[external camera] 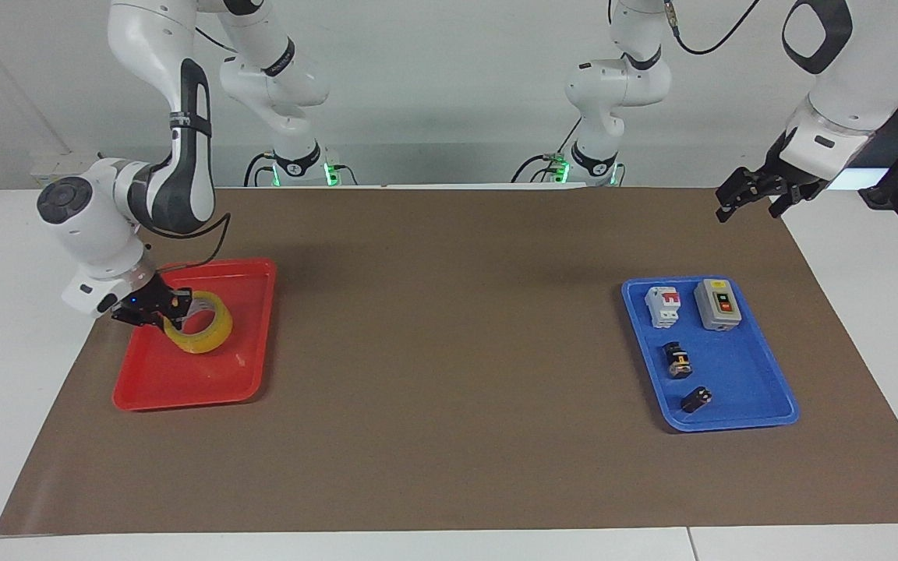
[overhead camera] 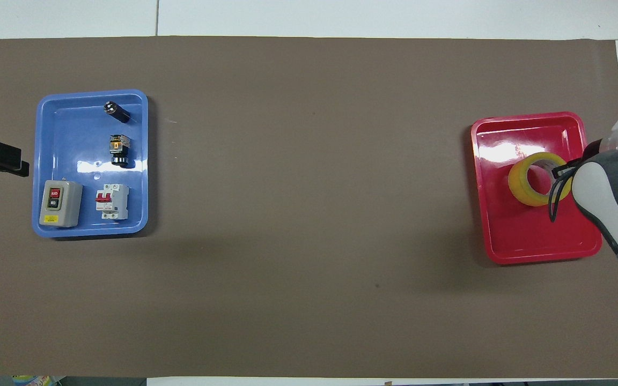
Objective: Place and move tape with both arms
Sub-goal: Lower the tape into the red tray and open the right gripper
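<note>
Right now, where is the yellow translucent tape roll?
The yellow tape roll is over the red tray at the right arm's end, gripped by the right gripper.

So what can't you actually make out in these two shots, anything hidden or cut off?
- Whether the tape rests on the red tray or hangs just above it: neither view settles this.
- Right tool: in the overhead view the arm's own wrist covers it.
- Left tool: cut off by the overhead view's edge.
- Two small black parts in the blue tray: too small to identify.
</note>
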Controlling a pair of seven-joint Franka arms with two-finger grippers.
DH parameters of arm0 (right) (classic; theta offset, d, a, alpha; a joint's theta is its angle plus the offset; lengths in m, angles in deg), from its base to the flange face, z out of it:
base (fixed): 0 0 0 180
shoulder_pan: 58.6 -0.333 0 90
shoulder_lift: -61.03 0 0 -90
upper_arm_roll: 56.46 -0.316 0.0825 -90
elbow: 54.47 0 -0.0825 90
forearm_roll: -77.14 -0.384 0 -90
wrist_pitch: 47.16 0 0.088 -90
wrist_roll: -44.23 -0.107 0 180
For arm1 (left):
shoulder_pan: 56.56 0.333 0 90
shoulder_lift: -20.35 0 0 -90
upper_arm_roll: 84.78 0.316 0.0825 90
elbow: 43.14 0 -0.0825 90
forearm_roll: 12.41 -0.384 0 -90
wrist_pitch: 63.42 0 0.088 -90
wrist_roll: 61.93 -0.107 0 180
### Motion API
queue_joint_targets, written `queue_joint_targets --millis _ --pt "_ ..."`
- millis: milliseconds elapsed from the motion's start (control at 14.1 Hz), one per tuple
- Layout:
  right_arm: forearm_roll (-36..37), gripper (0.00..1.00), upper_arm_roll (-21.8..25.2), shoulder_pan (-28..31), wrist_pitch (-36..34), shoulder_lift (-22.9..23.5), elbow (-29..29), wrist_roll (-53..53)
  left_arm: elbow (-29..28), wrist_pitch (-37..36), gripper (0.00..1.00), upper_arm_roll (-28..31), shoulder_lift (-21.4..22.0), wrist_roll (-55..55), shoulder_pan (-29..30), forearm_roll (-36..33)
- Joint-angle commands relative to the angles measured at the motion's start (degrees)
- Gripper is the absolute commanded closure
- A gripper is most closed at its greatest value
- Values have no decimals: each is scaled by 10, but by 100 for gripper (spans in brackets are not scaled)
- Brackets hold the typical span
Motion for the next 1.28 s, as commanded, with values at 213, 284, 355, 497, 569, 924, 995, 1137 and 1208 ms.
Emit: queue_joint_targets --millis 213,284,355,497,569,924,995,1137,1208 --pt "-5 100 -5 5 34 -3 -32 -4 -14 8 0 -2 12 -3 1 -14" --pt "-5 98 -5 4 35 -3 -32 -4 -14 8 0 -1 12 -3 1 -14" --pt "-5 46 -5 4 35 -3 -32 -4 -14 8 0 -2 12 -3 1 -14" --pt "-5 0 -5 5 33 -3 -31 -3 -14 8 0 -2 12 -4 1 -14" --pt "-5 0 -5 5 27 -3 -28 -3 -14 8 0 -2 12 -3 1 -14" --pt "-6 0 -11 -3 -88 -21 53 -50 -14 8 0 -2 12 -3 2 -14" --pt "-6 0 -14 -7 -114 -24 77 -70 -14 8 0 -2 12 -3 1 -14" --pt "-6 0 -30 -21 -200 -24 154 -118 -14 8 0 -2 12 -3 1 -14" --pt "-5 0 -31 -22 -249 -18 199 -135 -14 8 0 -2 12 -3 1 -14"
